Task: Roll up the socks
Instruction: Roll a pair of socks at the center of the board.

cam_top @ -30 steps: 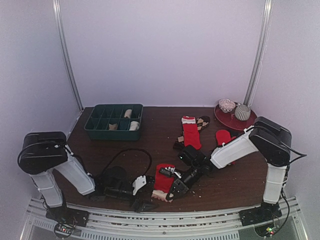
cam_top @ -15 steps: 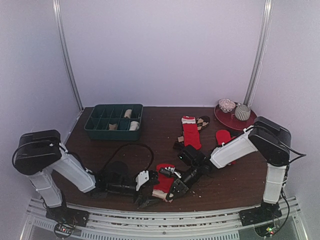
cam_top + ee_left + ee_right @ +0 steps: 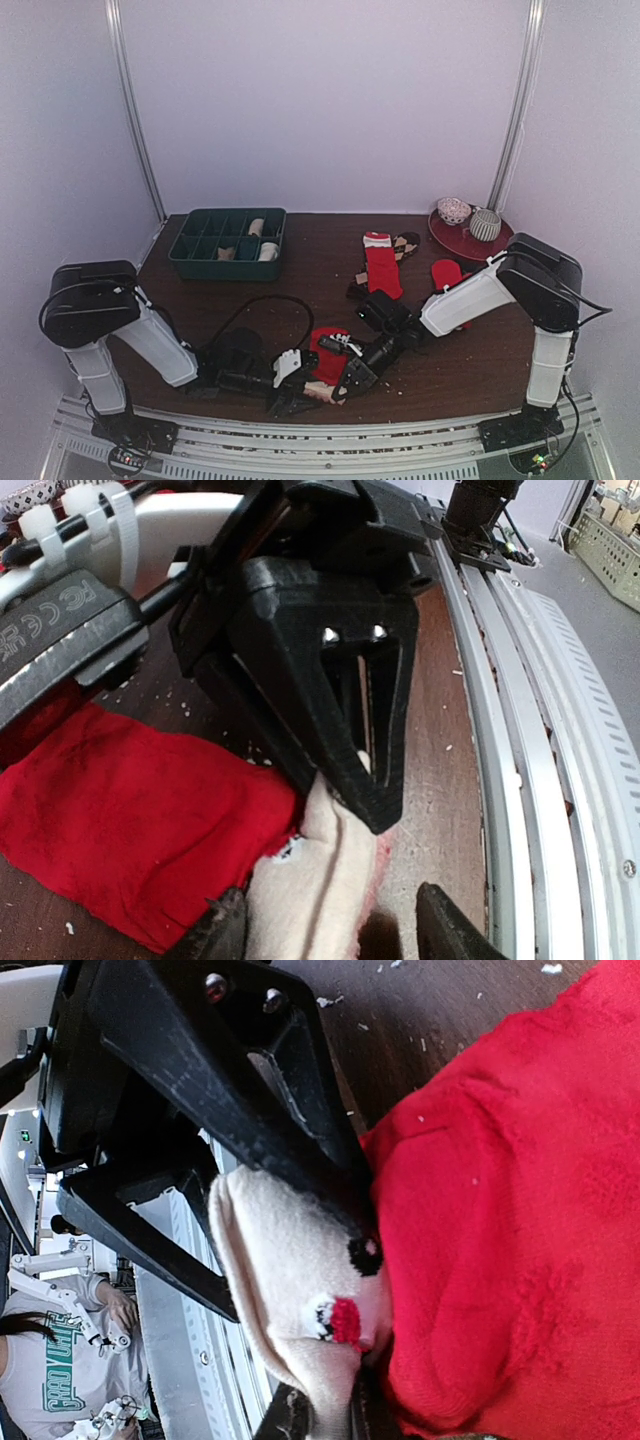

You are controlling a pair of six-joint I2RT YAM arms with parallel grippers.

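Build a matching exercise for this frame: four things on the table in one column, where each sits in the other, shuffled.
Things:
1. tray
2. plate
3. cream-toed sock
4. flat red sock

Places:
a. front edge
b. back right
c. table middle
d. back left

Pairs: 1-d, 2-b, 3-a, 4-c

Red sock (image 3: 328, 362), cream end
Lies flat; cream end pinched in the right claw (image 3: 350, 380), inside the spread left claw (image 3: 330, 938).
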